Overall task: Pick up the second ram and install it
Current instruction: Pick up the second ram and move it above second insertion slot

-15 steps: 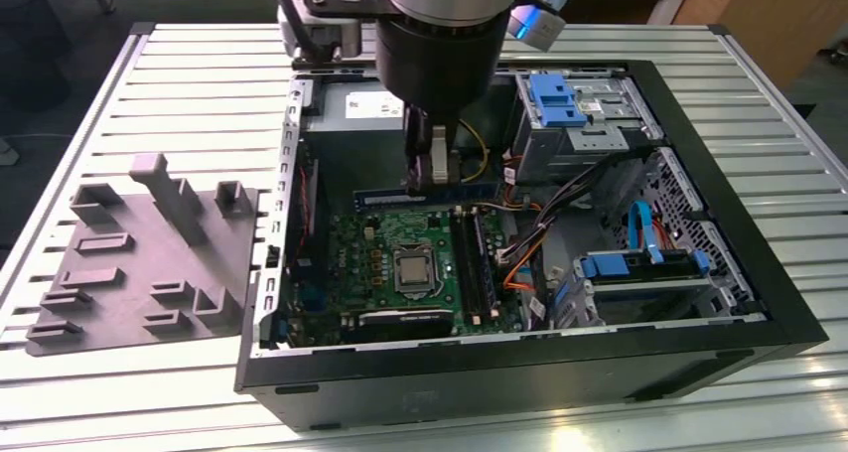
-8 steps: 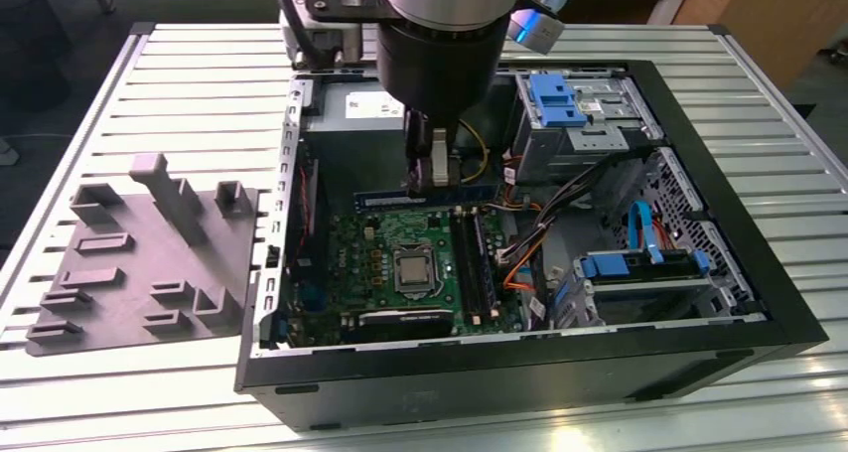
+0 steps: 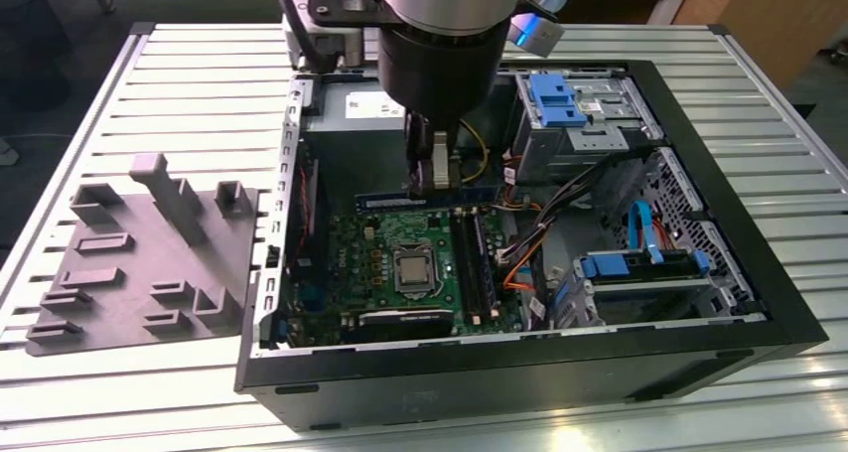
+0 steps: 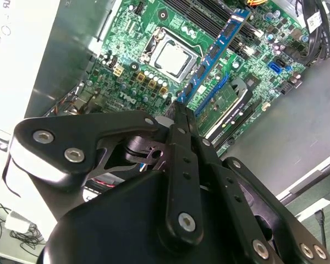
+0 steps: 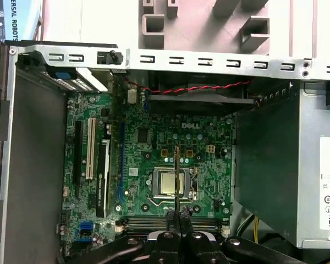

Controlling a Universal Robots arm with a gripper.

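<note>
My gripper (image 3: 434, 182) hangs inside the open computer case (image 3: 742, 333) and is shut on the second ram (image 3: 427, 201), a thin dark stick. The stick lies level, just above the far edge of the green motherboard (image 3: 384, 263). In the second wrist view the ram (image 4: 214, 52) runs out from the closed fingertips (image 4: 180, 110) over the board, beside the processor socket (image 4: 176, 55). In the first wrist view I see the ram (image 5: 177, 170) edge-on as a thin line above the socket, with the gripper (image 5: 177, 215) clamped near its middle. Black memory slots (image 3: 471, 263) run along the board beside the socket.
A grey moulded fixture (image 3: 139, 263) lies on the slatted table at the exterior view's left. Inside the case are blue drive brackets (image 3: 557, 99), orange and black cables (image 3: 523, 258) and a grey power supply (image 5: 286, 165). The case walls close in on all sides.
</note>
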